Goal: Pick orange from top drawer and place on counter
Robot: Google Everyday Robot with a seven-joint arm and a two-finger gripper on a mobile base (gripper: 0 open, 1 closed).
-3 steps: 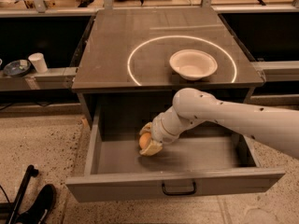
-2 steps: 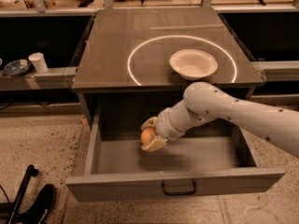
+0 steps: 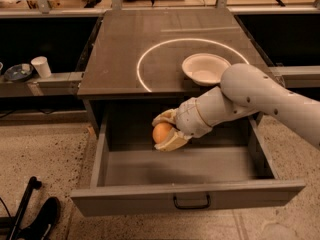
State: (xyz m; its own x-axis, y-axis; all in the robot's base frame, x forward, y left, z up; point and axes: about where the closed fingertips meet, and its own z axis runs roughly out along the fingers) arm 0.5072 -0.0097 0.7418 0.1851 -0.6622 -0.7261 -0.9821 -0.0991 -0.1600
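Note:
The orange [image 3: 162, 132] is held between the pale fingers of my gripper [image 3: 165, 131], which is shut on it. The gripper hangs above the inside of the open top drawer [image 3: 190, 198], near its back and just below the counter's front edge. The drawer is pulled out, with a small black handle [image 3: 192, 202] on its grey front panel. The counter [image 3: 125, 54] is a dark square top with a bright ring of light [image 3: 150, 51]. My white arm [image 3: 265, 101] reaches in from the right.
A white bowl [image 3: 205, 68] sits on the counter at the right, inside the ring. A white cup [image 3: 41, 66] and a dish [image 3: 18, 72] stand on a low shelf at the left. A black object [image 3: 35, 219] lies on the speckled floor at the lower left.
My gripper has lifted the orange up from the drawer floor, toward the counter's front edge.

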